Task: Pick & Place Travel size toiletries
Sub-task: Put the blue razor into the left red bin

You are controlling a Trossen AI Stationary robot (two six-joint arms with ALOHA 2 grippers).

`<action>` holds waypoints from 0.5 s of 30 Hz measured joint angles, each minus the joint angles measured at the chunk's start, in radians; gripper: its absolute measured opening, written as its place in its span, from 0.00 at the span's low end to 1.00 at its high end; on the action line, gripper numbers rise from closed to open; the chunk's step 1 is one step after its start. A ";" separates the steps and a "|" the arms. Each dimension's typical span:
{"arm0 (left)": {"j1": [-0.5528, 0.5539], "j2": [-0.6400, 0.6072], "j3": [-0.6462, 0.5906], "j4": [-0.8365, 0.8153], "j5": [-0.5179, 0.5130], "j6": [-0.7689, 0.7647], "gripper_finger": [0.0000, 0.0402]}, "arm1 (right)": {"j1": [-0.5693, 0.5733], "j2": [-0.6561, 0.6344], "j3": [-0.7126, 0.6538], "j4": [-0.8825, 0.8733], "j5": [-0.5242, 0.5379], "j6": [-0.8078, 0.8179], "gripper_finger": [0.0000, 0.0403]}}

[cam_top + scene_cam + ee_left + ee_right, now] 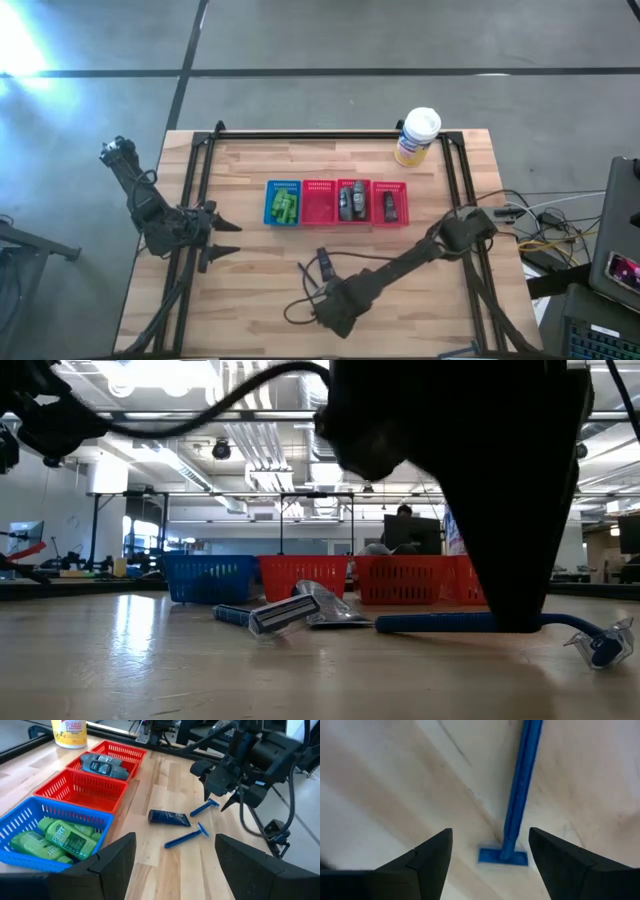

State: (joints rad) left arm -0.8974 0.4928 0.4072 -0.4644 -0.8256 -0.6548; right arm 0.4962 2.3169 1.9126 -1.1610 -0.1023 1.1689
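- Right end effector [490, 865] hovers, fingers spread wide, over a blue razor [517, 795] on the counter [250, 290].
- Left end effector [175, 865], wide too, waits at the counter's left edge.
- Green bottles [55, 840] sit in the blue basket [30, 815].

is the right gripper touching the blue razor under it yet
Apart. The right wrist view shows the right gripper open, its fingers either side of the blue razor with bare table between them and the handle.

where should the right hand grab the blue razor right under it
Best by the slim handle of the blue razor, around mid-length, coming straight down. It lies flat on the table, and the open right hand already straddles it, so closing across the handle should work.
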 joint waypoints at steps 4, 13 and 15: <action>0.000 0.006 0.000 0.000 0.003 -0.001 0.69 | 0.001 0.040 0.016 -0.013 0.000 -0.013 0.60; 0.000 0.008 0.000 0.000 0.017 -0.004 0.69 | 0.000 0.026 -0.026 0.024 -0.002 -0.007 0.31; 0.000 0.008 0.000 0.000 0.017 -0.002 0.69 | -0.001 0.026 -0.027 0.025 0.001 -0.021 0.23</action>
State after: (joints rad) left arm -0.8973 0.5003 0.4072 -0.4644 -0.8085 -0.6570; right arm 0.4950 2.3426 1.8855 -1.1356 -0.1017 1.1477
